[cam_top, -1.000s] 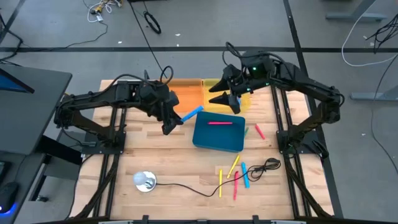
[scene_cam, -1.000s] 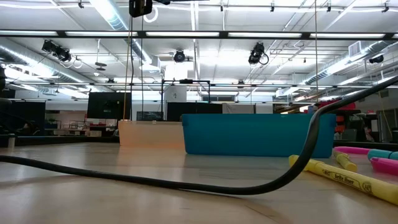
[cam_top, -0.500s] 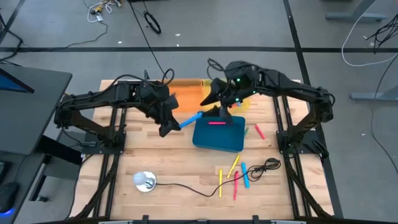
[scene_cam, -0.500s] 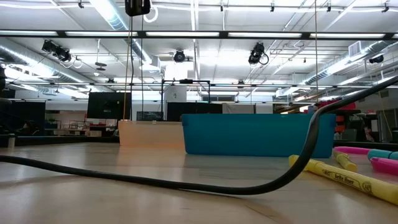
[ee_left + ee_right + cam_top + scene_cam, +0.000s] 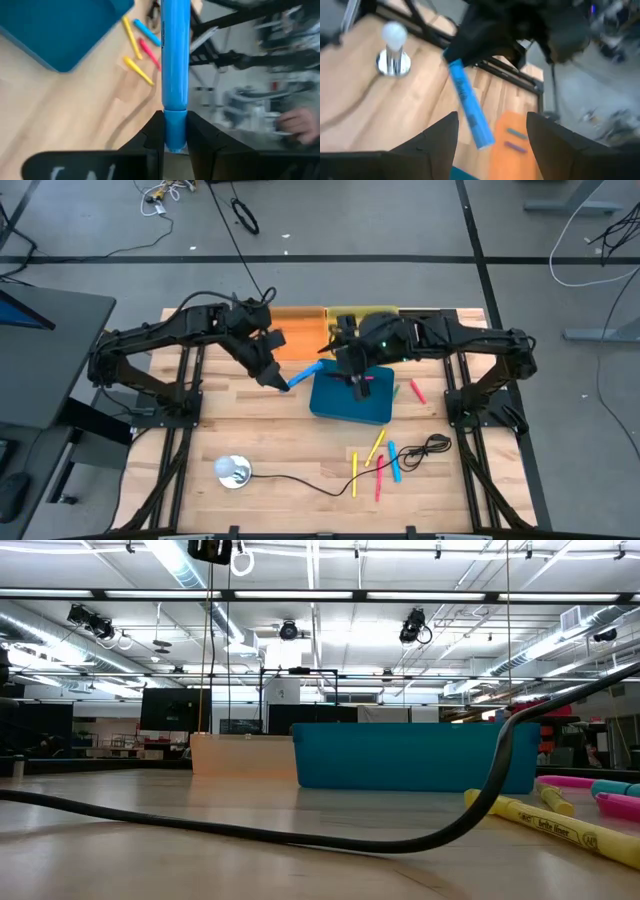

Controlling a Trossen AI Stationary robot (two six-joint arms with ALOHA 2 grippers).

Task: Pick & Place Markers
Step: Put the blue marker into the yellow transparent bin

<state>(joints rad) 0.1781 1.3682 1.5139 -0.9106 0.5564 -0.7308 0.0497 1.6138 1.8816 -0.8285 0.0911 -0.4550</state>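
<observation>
Left gripper [image 5: 281,383], centre-left of the high view: fingers [image 5: 154,135] clenched on the end of one blue marker [image 5: 304,371], which sticks out from them toward the teal bin [image 5: 350,408] and hangs above the table [image 5: 200,430] just off the bin's left edge. Right gripper [image 5: 357,385], centre of the high view: fingers [image 5: 437,137] spread apart and holding nothing, poised over the teal bin's upper part. Teal bin, centre of the table: one pink marker [image 5: 366,378] shows inside near its upper edge, partly covered by the right gripper; other contents cannot be made out. Orange tray [image 5: 300,332], upper centre, behind the arms: two small markers [image 5: 512,138] lie in it, one greenish, one purple, seen in the right wrist view. Yellow tray [image 5: 376,314], beside the orange one, largely hidden by the right arm; contents cannot be told. Loose markers [image 5: 378,461], lower right of the table: a cluster of yellow, pink and blue, beside a black cable [image 5: 300,480]. Two more, a green marker [image 5: 396,391] and a pink-red marker [image 5: 417,392], lie just right of the teal bin. A silver domed stand [image 5: 233,471] sits at lower left.
</observation>
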